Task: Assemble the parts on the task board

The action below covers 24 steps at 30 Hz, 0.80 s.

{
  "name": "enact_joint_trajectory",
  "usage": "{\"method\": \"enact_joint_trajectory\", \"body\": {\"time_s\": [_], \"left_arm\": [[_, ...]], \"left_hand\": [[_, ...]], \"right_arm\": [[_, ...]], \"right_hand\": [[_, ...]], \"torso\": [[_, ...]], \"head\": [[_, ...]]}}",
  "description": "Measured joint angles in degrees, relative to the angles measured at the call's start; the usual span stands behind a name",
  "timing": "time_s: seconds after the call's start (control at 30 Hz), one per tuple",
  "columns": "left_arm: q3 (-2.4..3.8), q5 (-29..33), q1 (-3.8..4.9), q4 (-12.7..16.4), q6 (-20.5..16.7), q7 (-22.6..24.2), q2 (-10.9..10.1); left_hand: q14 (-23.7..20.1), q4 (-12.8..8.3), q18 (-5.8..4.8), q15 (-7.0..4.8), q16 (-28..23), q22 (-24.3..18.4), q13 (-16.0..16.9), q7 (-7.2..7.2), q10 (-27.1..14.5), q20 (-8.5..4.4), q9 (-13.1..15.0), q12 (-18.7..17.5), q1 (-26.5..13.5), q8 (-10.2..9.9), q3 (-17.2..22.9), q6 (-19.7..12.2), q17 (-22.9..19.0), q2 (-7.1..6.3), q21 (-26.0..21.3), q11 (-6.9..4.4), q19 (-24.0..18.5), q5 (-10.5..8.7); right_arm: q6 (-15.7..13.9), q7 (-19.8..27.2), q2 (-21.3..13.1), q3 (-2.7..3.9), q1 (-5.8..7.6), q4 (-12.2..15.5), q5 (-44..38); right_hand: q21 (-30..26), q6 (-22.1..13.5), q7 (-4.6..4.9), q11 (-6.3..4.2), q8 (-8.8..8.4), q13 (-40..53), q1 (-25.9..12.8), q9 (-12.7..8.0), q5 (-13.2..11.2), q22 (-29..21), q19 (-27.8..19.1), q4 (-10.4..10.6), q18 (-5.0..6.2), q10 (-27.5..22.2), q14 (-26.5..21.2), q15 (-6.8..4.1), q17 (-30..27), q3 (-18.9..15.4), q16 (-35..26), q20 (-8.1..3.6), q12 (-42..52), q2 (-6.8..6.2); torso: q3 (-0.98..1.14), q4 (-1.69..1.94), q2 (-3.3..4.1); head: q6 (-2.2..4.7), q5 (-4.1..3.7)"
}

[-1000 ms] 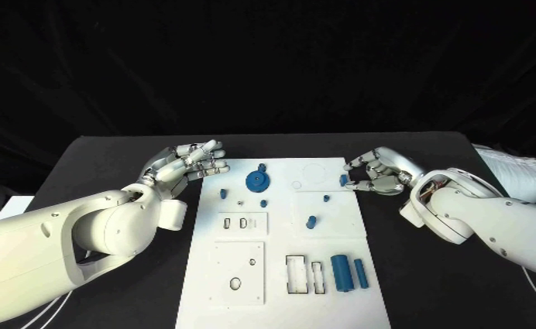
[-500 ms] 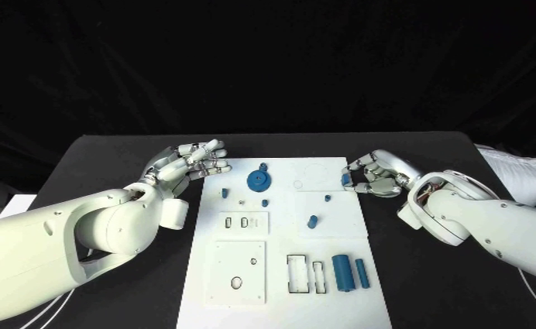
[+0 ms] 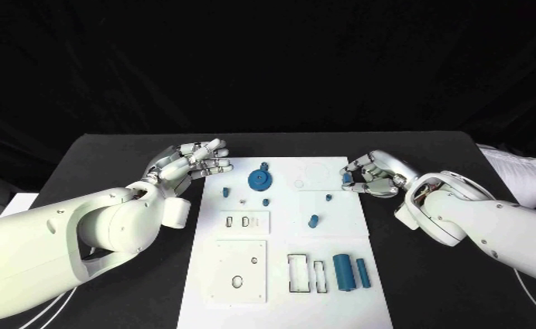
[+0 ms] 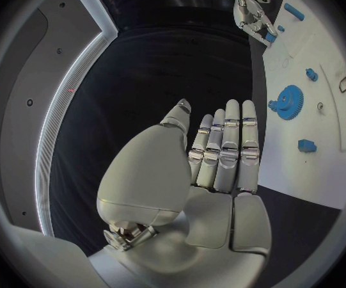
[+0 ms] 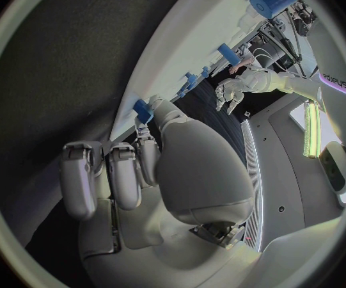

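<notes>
Task board [image 3: 335,267] lies on black table [image 3: 111,159], dark backdrop behind.

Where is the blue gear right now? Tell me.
In the head view, the blue gear lies on the white board's far left part, near the left hand.

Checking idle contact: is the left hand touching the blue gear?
Apart. In the left wrist view, bare white board separates the left hand from the blue gear.

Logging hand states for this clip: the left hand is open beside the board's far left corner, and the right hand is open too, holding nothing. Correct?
Not quite. The left hand is open, but the right hand pinches a small blue part at the task board's right edge. The head view shows this.
</notes>
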Motion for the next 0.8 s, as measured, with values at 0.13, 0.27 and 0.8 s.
{"method": "enact_joint_trajectory", "body": {"time_s": [0.13,0.27,0.8], "left_arm": [[0.0,0.0,0.0,0.02,0.0,-0.03,0.0],[0.0,0.0,0.0,0.04,0.0,-0.07,-0.01],[0.0,0.0,0.0,0.08,0.02,-0.17,-0.04]], "left_hand": [[0.0,0.0,0.0,0.0,0.0,0.0,0.0,0.0,0.0,0.0,0.0,0.0,0.0,0.0,0.0,0.0,0.0,0.0,0.0,0.0,0.0,0.0],[0.0,0.0,0.01,0.0,0.0,0.0,0.0,0.0,0.0,0.0,0.0,0.0,0.0,0.0,0.0,0.0,0.0,0.0,0.0,0.0,0.0,0.0],[0.0,0.0,0.0,0.0,0.0,0.01,0.0,0.0,0.0,0.0,0.0,0.0,0.0,0.01,0.0,0.0,0.04,0.0,0.0,0.0,0.0,0.0]], "right_arm": [[-0.25,0.12,0.11,-0.01,-0.05,-0.01,0.0],[-0.67,0.21,0.14,-0.01,-0.06,-0.04,0.0],[-2.54,-0.06,0.09,0.13,-0.17,0.59,-0.37]], "right_hand": [[0.23,2.51,-0.66,-0.21,0.96,0.09,0.62,0.34,-0.63,0.0,-0.14,-0.91,0.0,0.2,-0.09,-0.38,0.05,0.99,0.33,-0.31,0.59,0.62],[0.27,4.63,-1.55,-0.73,1.61,0.09,0.65,0.36,-1.36,0.0,-0.03,-1.65,0.0,0.12,-0.01,-1.06,0.05,2.13,0.5,-0.81,0.66,1.12],[0.27,5.38,-1.24,-1.54,2.44,0.09,-0.17,0.37,-3.49,0.02,-0.02,-2.67,0.0,0.32,-0.09,-1.75,0.03,3.47,0.69,-1.62,0.89,1.95]], "torso": [[-0.01,-0.01,0.01],[0.03,-0.02,0.01],[0.07,0.02,-0.01]], "head": [[-0.02,0.01],[-0.03,-0.01],[-0.1,0.09]]}}
